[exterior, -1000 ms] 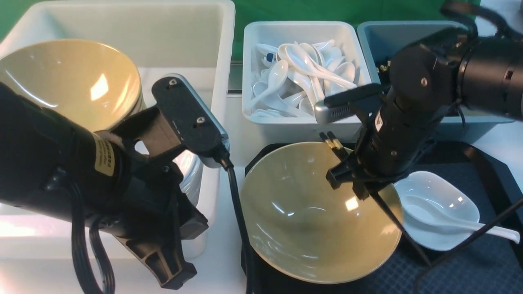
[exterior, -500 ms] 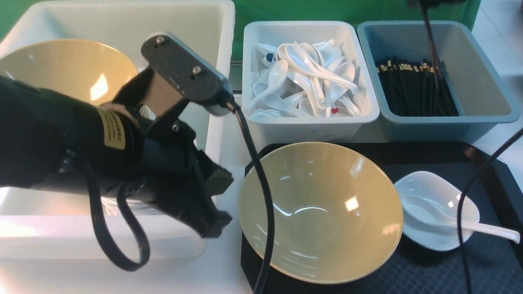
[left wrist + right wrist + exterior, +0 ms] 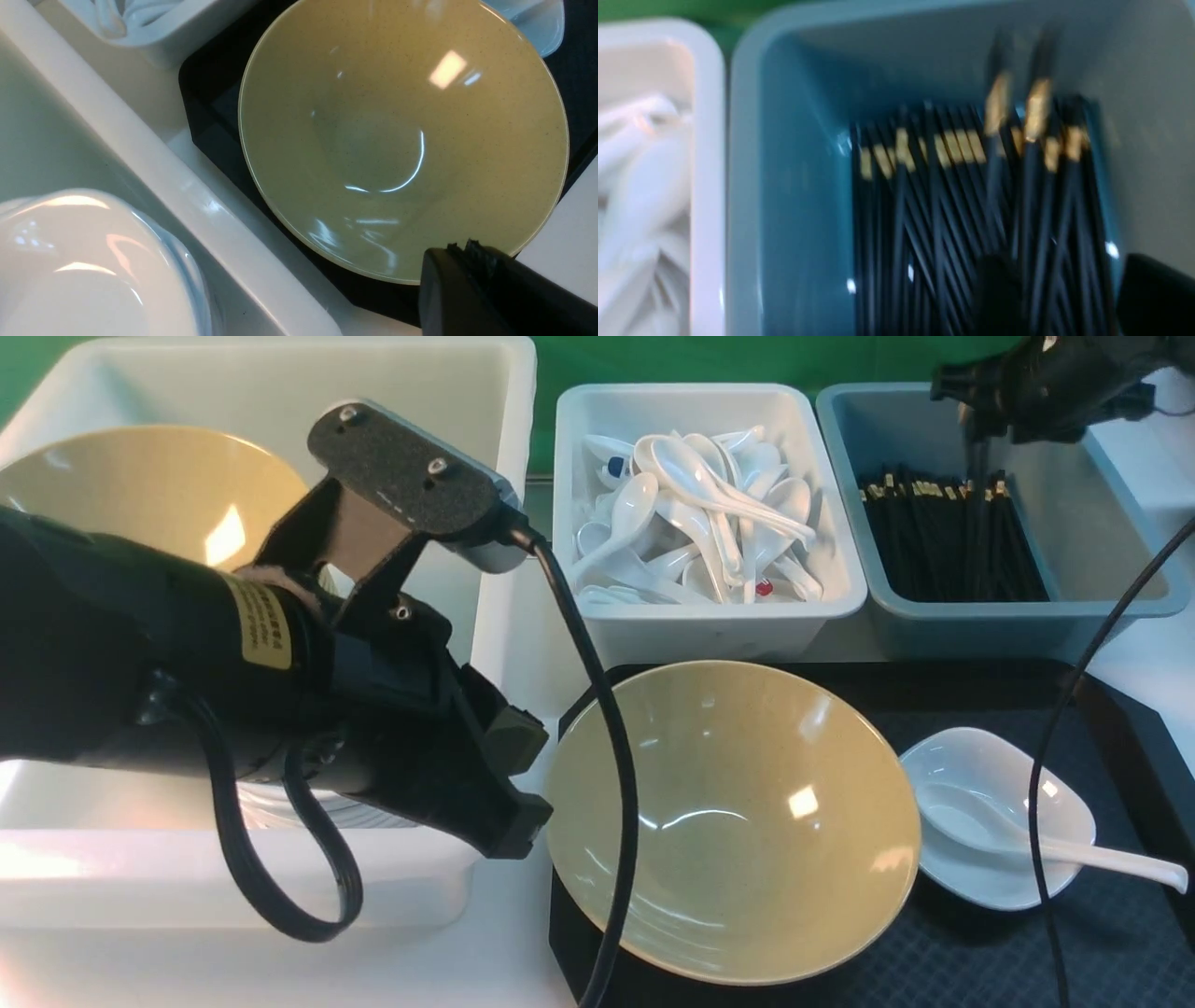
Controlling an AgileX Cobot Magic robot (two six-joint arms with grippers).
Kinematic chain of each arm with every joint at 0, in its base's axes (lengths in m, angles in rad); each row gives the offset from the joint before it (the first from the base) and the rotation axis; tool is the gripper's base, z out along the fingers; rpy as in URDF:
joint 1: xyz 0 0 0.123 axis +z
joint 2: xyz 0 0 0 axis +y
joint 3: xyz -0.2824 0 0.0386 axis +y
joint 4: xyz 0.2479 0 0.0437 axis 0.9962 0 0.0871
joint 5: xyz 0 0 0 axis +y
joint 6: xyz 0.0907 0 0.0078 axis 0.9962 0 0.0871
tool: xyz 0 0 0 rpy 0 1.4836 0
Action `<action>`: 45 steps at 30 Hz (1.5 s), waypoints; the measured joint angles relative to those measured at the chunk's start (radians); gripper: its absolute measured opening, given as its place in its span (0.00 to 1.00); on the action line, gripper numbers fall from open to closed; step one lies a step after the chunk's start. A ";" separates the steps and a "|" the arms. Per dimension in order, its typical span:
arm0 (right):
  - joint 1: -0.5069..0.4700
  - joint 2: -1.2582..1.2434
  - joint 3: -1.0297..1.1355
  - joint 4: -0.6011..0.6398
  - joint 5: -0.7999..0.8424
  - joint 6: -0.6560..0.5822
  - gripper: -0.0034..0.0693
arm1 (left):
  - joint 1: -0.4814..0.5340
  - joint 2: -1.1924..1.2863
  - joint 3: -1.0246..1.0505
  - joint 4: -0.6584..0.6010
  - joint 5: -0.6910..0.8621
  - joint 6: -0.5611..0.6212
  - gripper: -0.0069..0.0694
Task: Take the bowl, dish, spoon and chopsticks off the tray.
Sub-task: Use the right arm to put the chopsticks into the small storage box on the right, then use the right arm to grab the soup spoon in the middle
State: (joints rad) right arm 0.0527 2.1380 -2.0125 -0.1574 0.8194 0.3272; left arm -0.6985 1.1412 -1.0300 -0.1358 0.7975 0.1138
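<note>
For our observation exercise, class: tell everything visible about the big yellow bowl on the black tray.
The bowl is wide, shallow, glossy olive-yellow with fine speckles, ceramic-looking, empty and upright. It sits on the left end of the black tray, its rim beside the white dish. The left gripper hangs closed at its left rim; contact is unclear.

Readable text: none in any view.
Yellow sticker [image 3: 261,621]: on the arm casing just behind the left gripper [image 3: 523,782]; rows of dark print, too small to read.
Blue mark [image 3: 613,468]: on one of the piled spoons [image 3: 709,513] in the white tub [image 3: 709,630], well ahead of the left gripper; illegible.
Red mark [image 3: 764,586]: same pile, nearer the left gripper; illegible.
Gold bands [image 3: 952,147]: on the stacked chopsticks [image 3: 934,233], blue-grey tub [image 3: 752,186]; blurred, nothing legible.
</note>
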 joint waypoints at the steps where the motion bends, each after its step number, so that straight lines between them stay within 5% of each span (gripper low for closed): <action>1: 0.000 -0.008 -0.014 0.002 0.050 -0.026 0.66 | 0.000 0.000 0.000 -0.002 -0.006 0.001 0.08; 5: 0.000 -0.082 -0.086 0.052 0.329 -0.286 0.82 | 0.000 0.039 -0.064 -0.005 -0.026 0.032 0.08; 12: 0.000 -0.320 0.052 0.152 0.418 -0.445 0.85 | 0.000 0.195 -0.268 -0.073 0.048 0.161 0.08; 21: 0.000 -0.708 0.673 0.243 0.428 -0.614 0.85 | -0.011 0.285 -0.350 -0.333 0.150 0.475 0.08; 32: 0.127 -0.613 1.005 0.253 0.114 -0.912 0.85 | -0.011 0.292 -0.350 -0.432 0.215 0.585 0.08; 45: 0.157 -0.371 0.992 0.221 0.004 -0.929 0.81 | -0.011 0.292 -0.350 -0.425 0.259 0.586 0.08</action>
State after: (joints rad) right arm 0.2096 1.7673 -1.0208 0.0632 0.8233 -0.6017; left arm -0.7093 1.4327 -1.3798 -0.5612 1.0569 0.6994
